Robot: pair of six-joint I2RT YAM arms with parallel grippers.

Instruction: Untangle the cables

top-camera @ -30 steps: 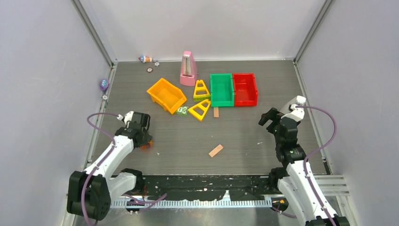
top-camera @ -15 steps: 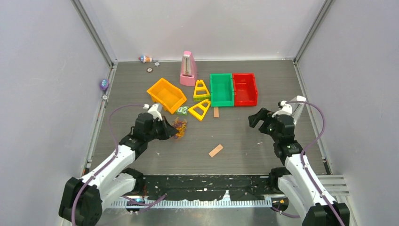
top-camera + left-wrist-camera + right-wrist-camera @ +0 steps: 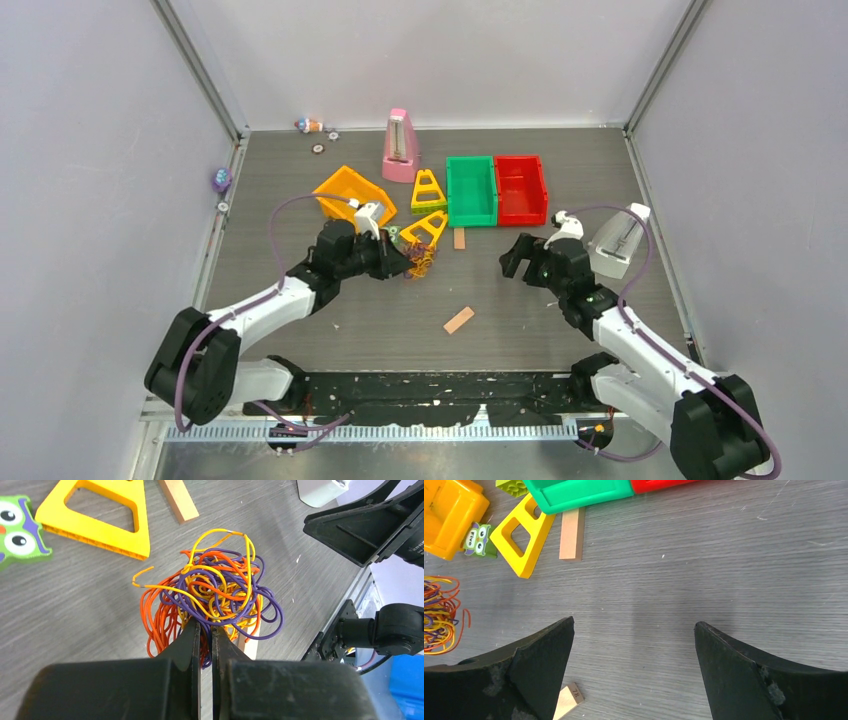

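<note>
One tangled clump of cables [image 3: 215, 592], pinched in the fully closed left end effector [image 3: 206, 629], has been carried from the left edge of the worktop [image 3: 570, 160] toward its middle, where the wide-open, empty right end effector [image 3: 634, 625] has drawn near, likely to start pulling strands

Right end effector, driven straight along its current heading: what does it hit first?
Probably bare table, short of the green bin; the cables lie off to its left. Depth unclear.
</note>
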